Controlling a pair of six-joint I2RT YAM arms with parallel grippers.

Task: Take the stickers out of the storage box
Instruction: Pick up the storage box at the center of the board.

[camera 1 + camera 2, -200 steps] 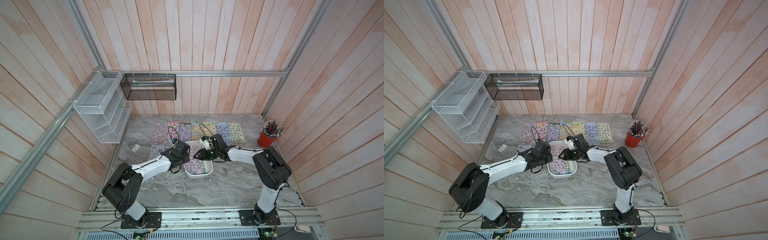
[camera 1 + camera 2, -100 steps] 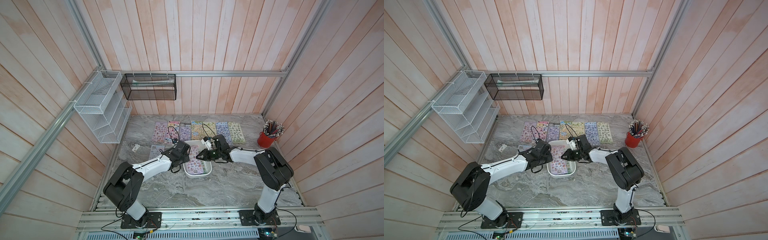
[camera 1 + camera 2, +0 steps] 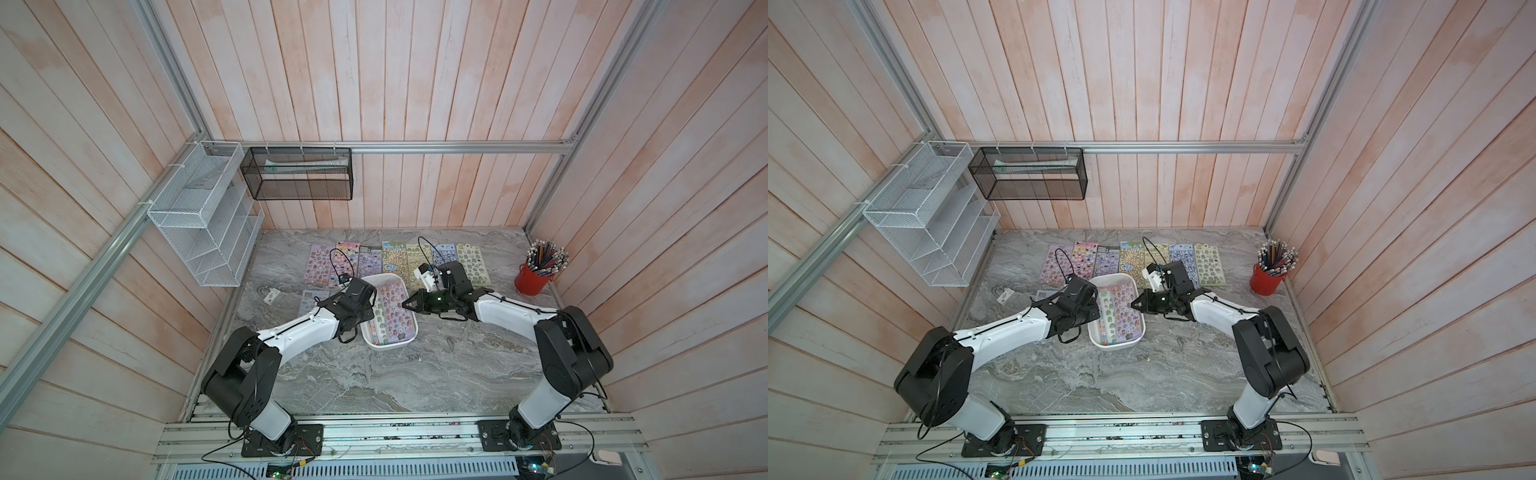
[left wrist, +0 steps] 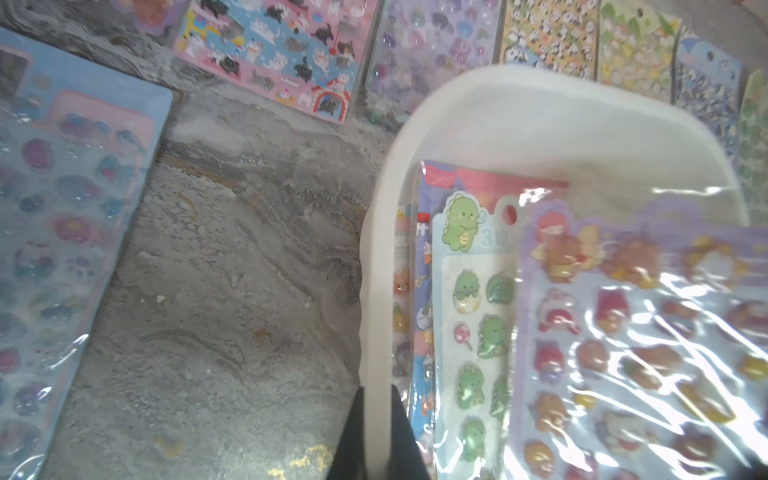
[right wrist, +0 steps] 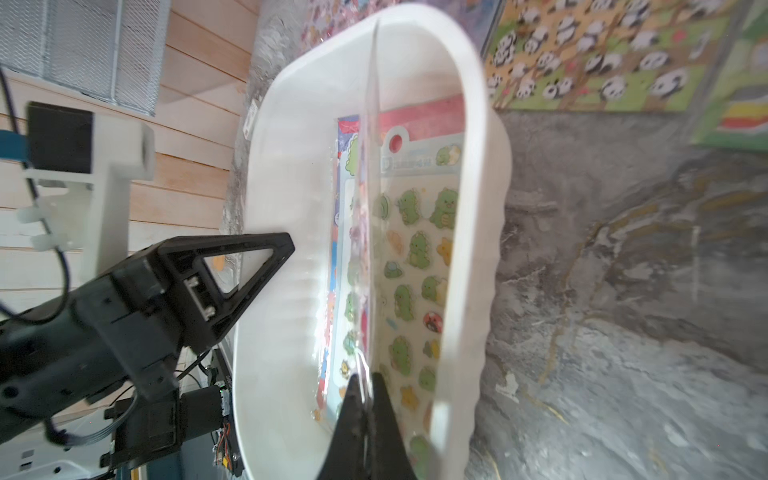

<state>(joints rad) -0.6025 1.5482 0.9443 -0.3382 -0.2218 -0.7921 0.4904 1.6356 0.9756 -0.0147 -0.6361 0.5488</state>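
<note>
**Plank walls [image 3: 415, 83] enclose a grey marble surface [image 3: 415, 374]; the white box [image 3: 388, 347] stands mid-surface between two arms.**
Stickers [image 3: 392, 309] lie in the box, with a row [image 3: 471, 266] on the surface behind. The left wrist view shows the left tool [image 4: 378, 399] clamped on the box rim. Only the right wrist view shows the right tool [image 5: 365, 386] pinching one sheet [image 5: 368, 187], seen edge-on.

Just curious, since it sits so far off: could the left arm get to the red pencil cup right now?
Probably not. The left fingers are clamped on the storage box wall, and the red cup stands across the table, beyond the right arm.
</note>
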